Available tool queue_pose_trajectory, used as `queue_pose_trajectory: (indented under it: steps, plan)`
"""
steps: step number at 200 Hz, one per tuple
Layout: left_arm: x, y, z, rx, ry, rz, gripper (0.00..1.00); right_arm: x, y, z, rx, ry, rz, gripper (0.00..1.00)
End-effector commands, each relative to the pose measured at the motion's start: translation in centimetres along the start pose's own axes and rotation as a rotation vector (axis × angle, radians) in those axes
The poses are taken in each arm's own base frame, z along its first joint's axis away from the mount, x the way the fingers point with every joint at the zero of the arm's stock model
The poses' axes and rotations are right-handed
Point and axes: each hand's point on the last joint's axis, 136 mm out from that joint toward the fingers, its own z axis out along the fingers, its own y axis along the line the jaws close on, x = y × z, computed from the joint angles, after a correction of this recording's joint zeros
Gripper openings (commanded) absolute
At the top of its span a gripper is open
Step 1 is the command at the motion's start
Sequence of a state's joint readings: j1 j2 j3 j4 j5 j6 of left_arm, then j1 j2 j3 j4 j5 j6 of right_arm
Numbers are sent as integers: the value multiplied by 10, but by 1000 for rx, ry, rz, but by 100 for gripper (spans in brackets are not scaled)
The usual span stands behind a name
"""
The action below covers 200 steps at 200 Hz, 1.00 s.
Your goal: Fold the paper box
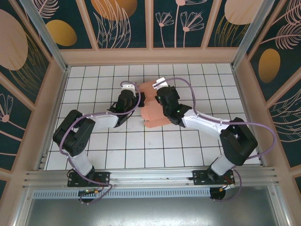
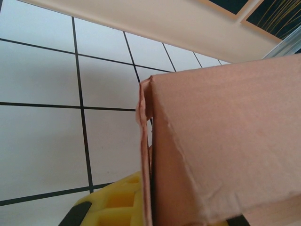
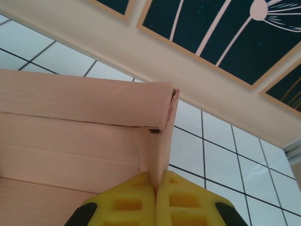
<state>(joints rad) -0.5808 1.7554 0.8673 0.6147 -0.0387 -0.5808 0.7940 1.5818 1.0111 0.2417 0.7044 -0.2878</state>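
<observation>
The salmon-pink paper box [image 1: 153,115], partly folded, is found at the far middle of the white tiled tabletop [image 1: 117,150], set between the two arms. Its left wall is pinched by the left gripper [image 2: 143,207], closed on the card edge. A right-hand wall is clamped in the right gripper [image 3: 155,188], whose yellow pads are pressed together on the card.

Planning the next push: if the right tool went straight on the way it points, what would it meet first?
The paper box: the right tool is shut on its card wall, which runs ahead. Beyond, likely the beige ledge; depth unclear.
</observation>
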Motion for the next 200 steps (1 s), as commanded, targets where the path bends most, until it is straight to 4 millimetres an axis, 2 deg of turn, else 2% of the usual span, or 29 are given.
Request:
queue_pose_trajectory:
  steps: [1, 17, 45, 100, 113, 117, 125, 172, 185, 191, 200]
  plan:
    - [-26, -50, -6, 178, -62, 7, 0, 1, 2, 5, 45, 1, -38, 7]
    - [-26, -49, -6, 174, -64, 9, 0, 1, 5, 6, 35, 1, -33, 16]
    - [-27, -50, -6, 175, -65, 10, 0, 3, 6, 9, 31, 11, -38, 27]
    - [-27, -50, -7, 176, -67, 10, 0, 16, 4, 17, 42, 48, -57, 30]
    - [-28, -50, -7, 176, -69, 11, 0, 16, 4, 18, 47, 48, -60, 25]
    - [-27, -49, -7, 173, -67, 11, 0, 16, 4, 18, 48, 49, -62, 19]
    - [-27, -49, -7, 173, -67, 11, 0, 16, 3, 18, 60, 51, -65, 0]
    - [-25, -48, -5, 168, -64, 8, 0, 12, -9, 16, 190, 40, -96, 0]
    - [-25, -47, -5, 167, -63, 6, 0, 11, -10, 16, 192, 32, -80, 29]
    - [-25, -47, -5, 166, -62, 6, 0, 11, -9, 16, 188, 32, -79, 34]
    - [-24, -47, -4, 164, -61, 6, 0, 13, -8, 17, 183, 35, -81, 35]
